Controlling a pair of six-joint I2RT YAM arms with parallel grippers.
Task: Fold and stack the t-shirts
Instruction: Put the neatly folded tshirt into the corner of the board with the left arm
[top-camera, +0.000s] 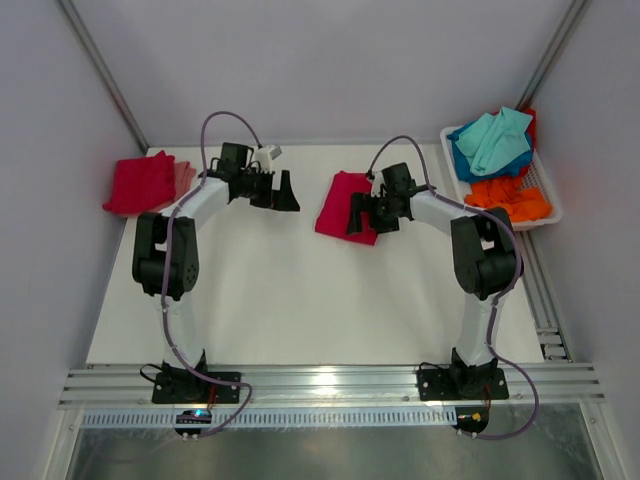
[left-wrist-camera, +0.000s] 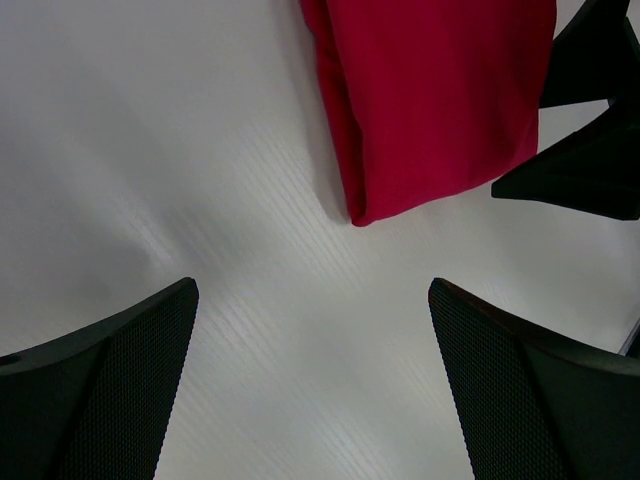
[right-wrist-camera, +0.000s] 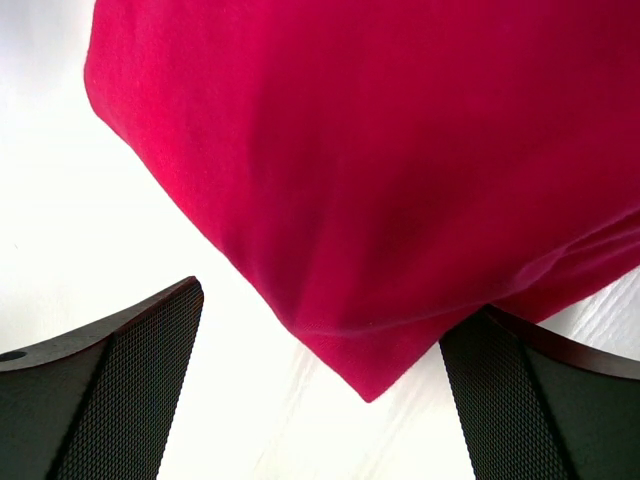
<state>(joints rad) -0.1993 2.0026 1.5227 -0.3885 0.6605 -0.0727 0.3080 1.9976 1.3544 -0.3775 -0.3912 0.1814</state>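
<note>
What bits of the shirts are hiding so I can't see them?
Top view: the right arm's jaws cover the middle crimson t-shirt's right edge.
Top view: the teal t-shirt buries others in the white basket; their number is hidden.
Top view: the left stack is too small to count layers.
Right wrist view: the crimson t-shirt is cut off by the top and right edges.

Seen from above, the right jaws cover the right side of the crimson t-shirt, and both wrist views cut it off at the top edge. Under the left stack only a sliver of a paler layer shows, perhaps salmon pink. In the basket, the teal t-shirt hides most of the blue one.
</note>
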